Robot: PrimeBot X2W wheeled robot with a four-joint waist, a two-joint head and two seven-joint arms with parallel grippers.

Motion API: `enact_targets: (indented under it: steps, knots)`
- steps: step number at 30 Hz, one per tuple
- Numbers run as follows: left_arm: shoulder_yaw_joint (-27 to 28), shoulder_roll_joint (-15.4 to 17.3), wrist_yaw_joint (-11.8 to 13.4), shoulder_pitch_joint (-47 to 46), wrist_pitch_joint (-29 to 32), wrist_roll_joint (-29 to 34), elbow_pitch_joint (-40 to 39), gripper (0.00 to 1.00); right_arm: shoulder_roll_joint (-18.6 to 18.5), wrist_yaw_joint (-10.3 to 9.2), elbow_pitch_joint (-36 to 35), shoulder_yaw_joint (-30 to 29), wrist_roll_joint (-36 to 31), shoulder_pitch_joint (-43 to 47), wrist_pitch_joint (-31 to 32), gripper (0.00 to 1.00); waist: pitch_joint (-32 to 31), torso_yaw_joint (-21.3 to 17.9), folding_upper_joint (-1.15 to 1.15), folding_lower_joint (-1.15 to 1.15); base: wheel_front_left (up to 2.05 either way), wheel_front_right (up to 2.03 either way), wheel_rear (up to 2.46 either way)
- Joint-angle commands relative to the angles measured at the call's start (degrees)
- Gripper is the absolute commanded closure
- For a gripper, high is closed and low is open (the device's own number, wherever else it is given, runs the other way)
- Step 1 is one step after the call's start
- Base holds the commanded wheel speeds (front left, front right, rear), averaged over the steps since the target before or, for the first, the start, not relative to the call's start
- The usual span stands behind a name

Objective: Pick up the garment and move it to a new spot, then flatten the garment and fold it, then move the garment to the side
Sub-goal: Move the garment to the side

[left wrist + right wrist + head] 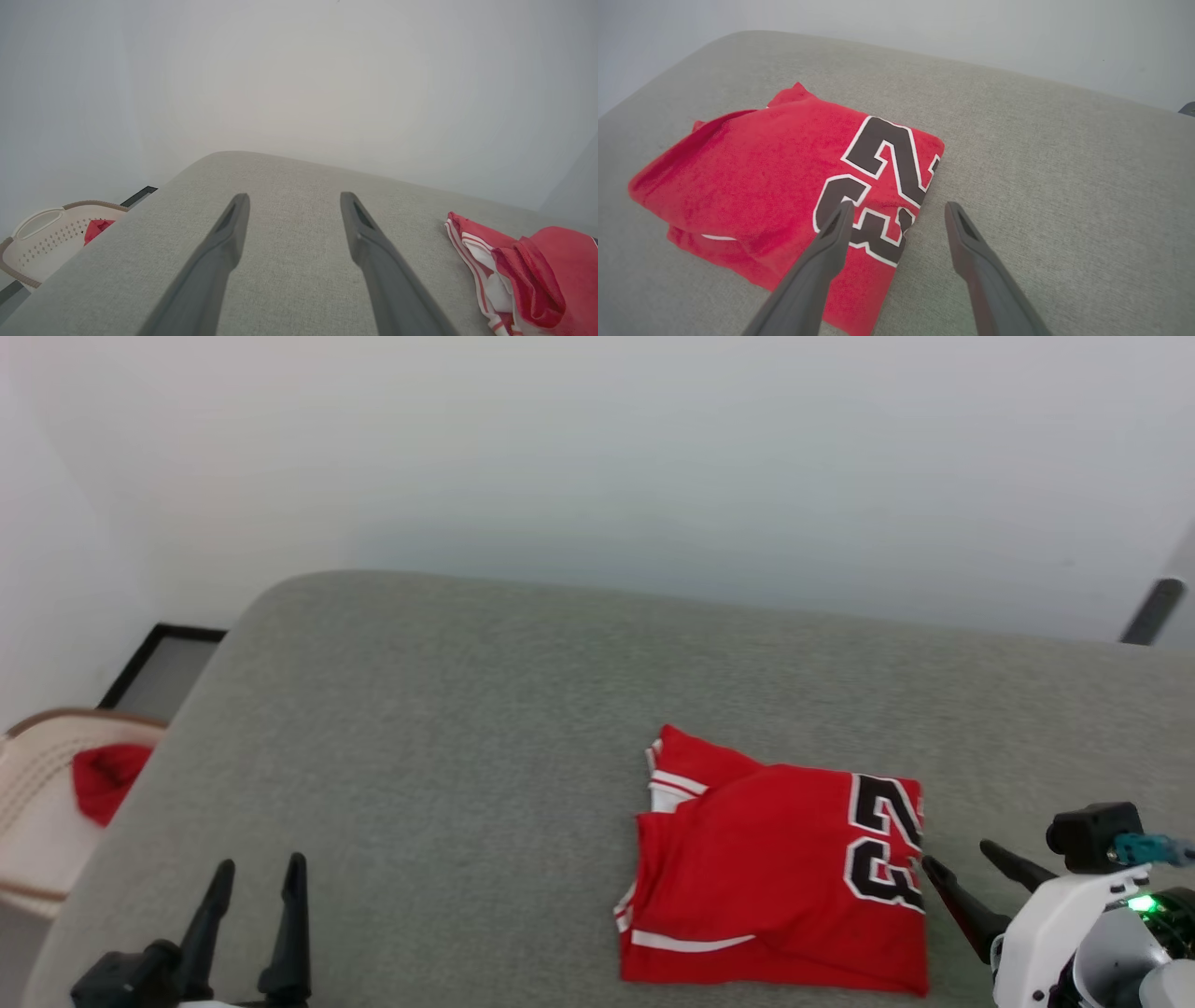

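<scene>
The right hand (952,855) is seen released, its two dark fingers spread wide and nothing held. In the right wrist view the right hand (899,205) straddles the near edge of the garment (752,182): one finger lies over the black numerals, the other over the bare grey padded surface (1064,163). The cloth is not yet touched.

A slip is judged likely if only the top layer is pinched at this edge. The fold could then be peeled open, and the lower layers could be held back by the rough upholstery as the bundle is slid aside. The looser sleeve folds on the far side could also spill out.

The right arm is angled low, with its fingers pointing inward towards the garment (775,859), which lies folded in a rough rectangle on the right of the surface, near the front.

The left hand (260,863) is likewise released, held low at the front left and well apart from the garment (537,270).

Off the left edge, a beige basket (37,803) with a small red cloth (107,779) is seen.
</scene>
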Motion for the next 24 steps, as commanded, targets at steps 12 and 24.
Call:
enact_targets:
  steps: [12, 24]
  knots:
    - [-2.5, -1.9, -0.3, -3.5, -0.3, -0.2, 1.8, 0.00, -0.3, -0.07, 3.7, 0.1, 0.7, -4.3, 13.2, 0.00, 5.0, 5.4, 0.00, 0.00, 0.00, 0.00, 0.00]
    - [-2.1, -2.9, -0.5, -5.0, -0.4, -0.3, 2.6, 0.00, 1.8, -0.07, 7.4, -1.1, 0.0, -6.3, 21.6, 0.00, 7.5, 6.7, 0.00, 0.00, 0.00, 0.00, 0.00]
